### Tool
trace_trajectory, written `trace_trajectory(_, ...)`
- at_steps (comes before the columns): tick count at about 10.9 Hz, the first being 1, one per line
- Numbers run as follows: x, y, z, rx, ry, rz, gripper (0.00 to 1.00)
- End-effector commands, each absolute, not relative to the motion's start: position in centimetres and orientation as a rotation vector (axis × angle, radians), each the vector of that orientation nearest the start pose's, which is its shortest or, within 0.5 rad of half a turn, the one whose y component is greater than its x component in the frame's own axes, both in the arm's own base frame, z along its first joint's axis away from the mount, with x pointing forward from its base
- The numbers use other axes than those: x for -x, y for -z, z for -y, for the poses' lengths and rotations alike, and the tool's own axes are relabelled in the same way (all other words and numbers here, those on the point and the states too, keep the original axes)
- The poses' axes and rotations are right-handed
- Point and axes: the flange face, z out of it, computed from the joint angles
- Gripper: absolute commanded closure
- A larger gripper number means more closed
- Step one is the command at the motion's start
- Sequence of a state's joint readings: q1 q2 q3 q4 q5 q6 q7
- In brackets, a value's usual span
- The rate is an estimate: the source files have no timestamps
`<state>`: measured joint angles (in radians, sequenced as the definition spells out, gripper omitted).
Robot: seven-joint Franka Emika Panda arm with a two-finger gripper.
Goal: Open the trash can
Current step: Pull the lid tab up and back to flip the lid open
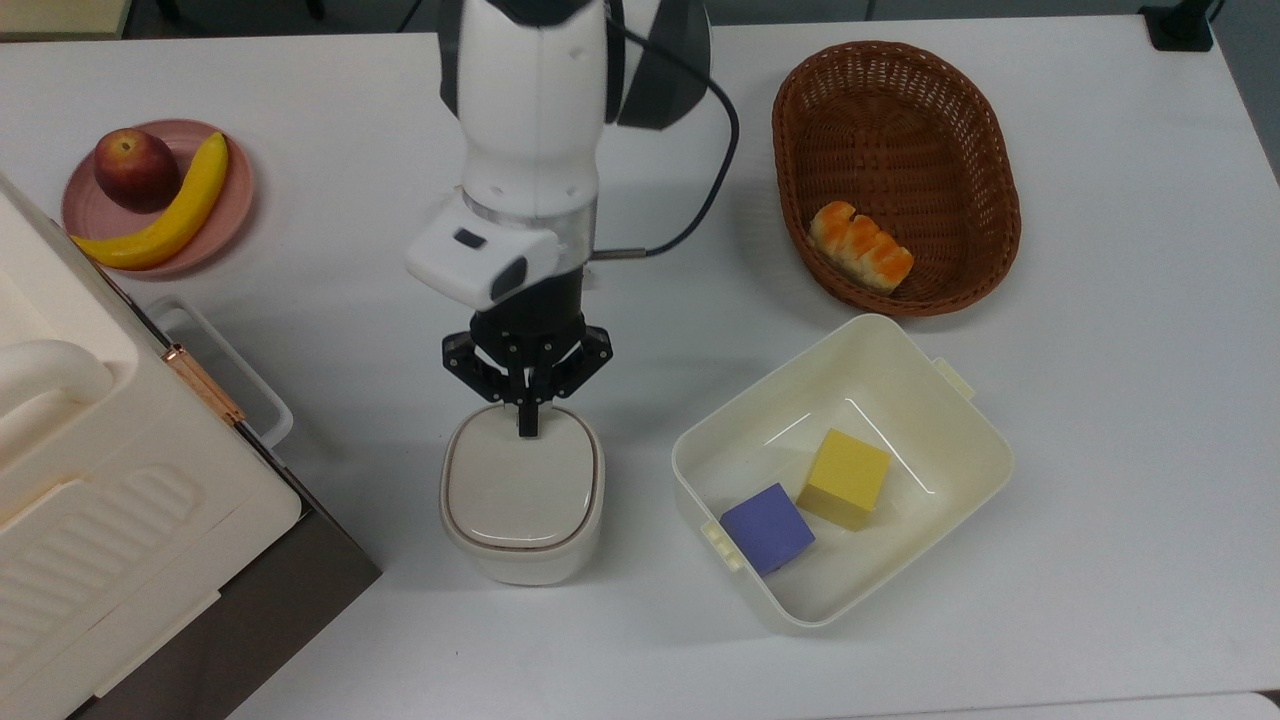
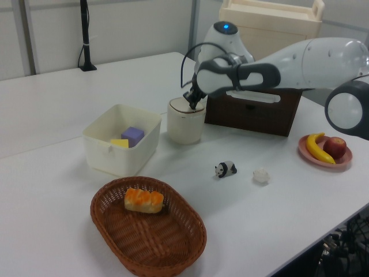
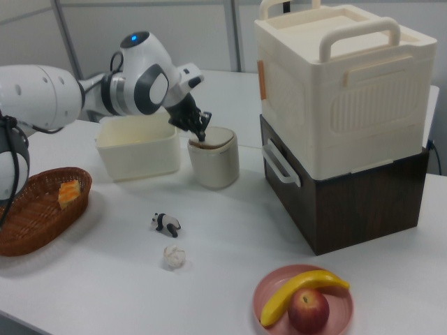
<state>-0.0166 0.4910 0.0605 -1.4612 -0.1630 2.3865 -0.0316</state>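
The trash can (image 1: 522,540) is a small cream-white bin with a beige-grey lid (image 1: 520,485), standing mid-table in the top view. It also shows in the left view (image 2: 184,128) and the right view (image 3: 214,167). My gripper (image 1: 527,427) is shut, its fingers pressed together and pointing down onto the lid's edge nearest the arm. The gripper (image 2: 192,105) comes from above in the left view. In the right view the gripper (image 3: 201,137) touches the lid's left rim, and a thin dark gap shows under the lid there.
A cream tub (image 1: 960,440) holding a yellow and a purple cube sits at the top view's right of the bin. Beyond lie a wicker basket (image 1: 985,150) with bread, a pink plate (image 1: 85,215) with fruit, a big white box (image 1: 90,500), and a panda toy (image 2: 226,169).
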Motion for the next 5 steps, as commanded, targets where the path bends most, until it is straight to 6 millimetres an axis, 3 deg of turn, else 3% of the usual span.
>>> trace_trajectory(1, -68.7, -54.6, 0.2, 3.035, 0.757, 0.058, 0.97)
trace_trajectory(2, -67.0, -56.4, 0.9, 3.041, 0.722, 0.041, 0.95)
trace_trajectory(4, -63.8, -58.7, 0.6, 3.067, 0.627, 0.05, 0.78)
trace_trajectory(5, -62.3, -59.3, 0.5, 3.084, 0.559, 0.058, 0.54)
